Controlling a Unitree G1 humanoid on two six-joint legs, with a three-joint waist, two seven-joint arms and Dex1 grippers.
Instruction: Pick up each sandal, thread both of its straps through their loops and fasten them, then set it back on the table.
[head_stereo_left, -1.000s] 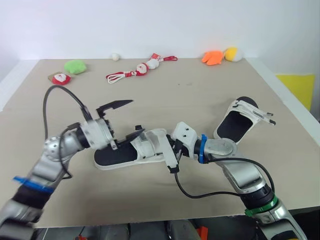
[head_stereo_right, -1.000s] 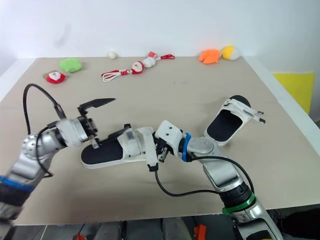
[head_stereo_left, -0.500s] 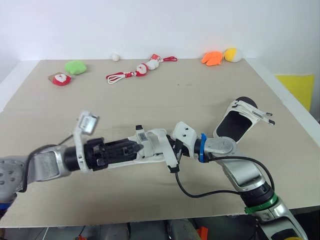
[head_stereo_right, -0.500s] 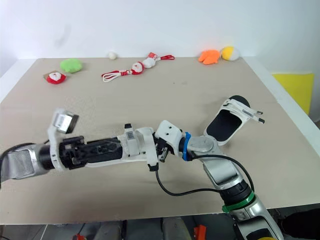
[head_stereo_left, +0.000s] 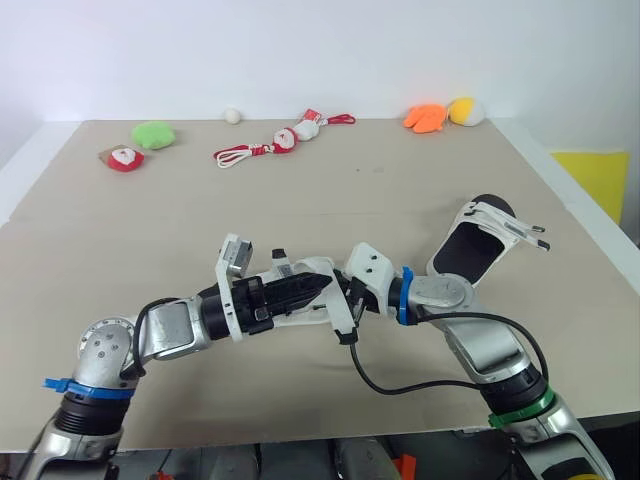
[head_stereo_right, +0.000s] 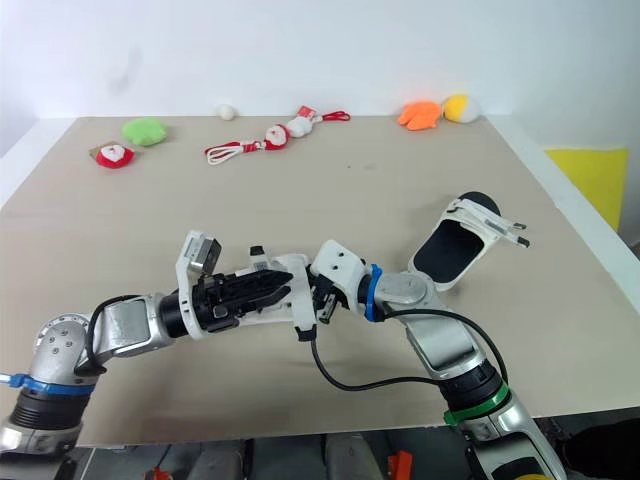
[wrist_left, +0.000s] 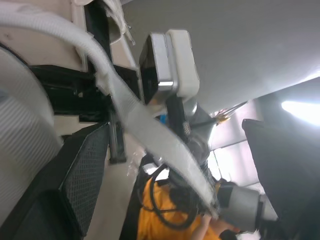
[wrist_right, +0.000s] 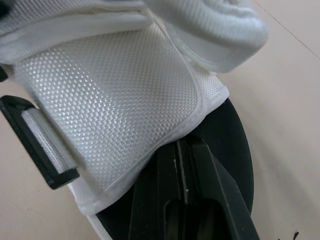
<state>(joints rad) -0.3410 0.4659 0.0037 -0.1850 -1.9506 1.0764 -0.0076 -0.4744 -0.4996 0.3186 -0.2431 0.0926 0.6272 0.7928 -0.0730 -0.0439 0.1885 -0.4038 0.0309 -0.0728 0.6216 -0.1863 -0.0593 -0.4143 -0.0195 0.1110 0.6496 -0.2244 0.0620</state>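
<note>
A white-strapped sandal (head_stereo_left: 308, 272) with a black sole rests on the table in the middle. My right gripper (head_stereo_left: 346, 298) is shut at the edge of its white upper from the right, and the right wrist view shows its fingers (wrist_right: 181, 165) pinched under the white mesh upper, beside a black buckle loop (wrist_right: 37, 145). My left gripper (head_stereo_left: 312, 288) lies along the sandal from the left, open, with a loose white strap (wrist_left: 150, 130) running between its fingers. The second sandal (head_stereo_left: 478, 245) rests on the table at the right, straps undone.
Along the far edge of the beige table (head_stereo_left: 400, 190) lie a green plush (head_stereo_left: 151, 133), a red-and-white one (head_stereo_left: 122, 158), a string of Santa toys (head_stereo_left: 275, 142), and an orange (head_stereo_left: 424, 116) and a yellow plush (head_stereo_left: 462, 108).
My left arm has swung in from the left, where its gripper stood open and raised beside the heel. It now lies along the sandal with the strap between its fingers. The right gripper has kept still.
</note>
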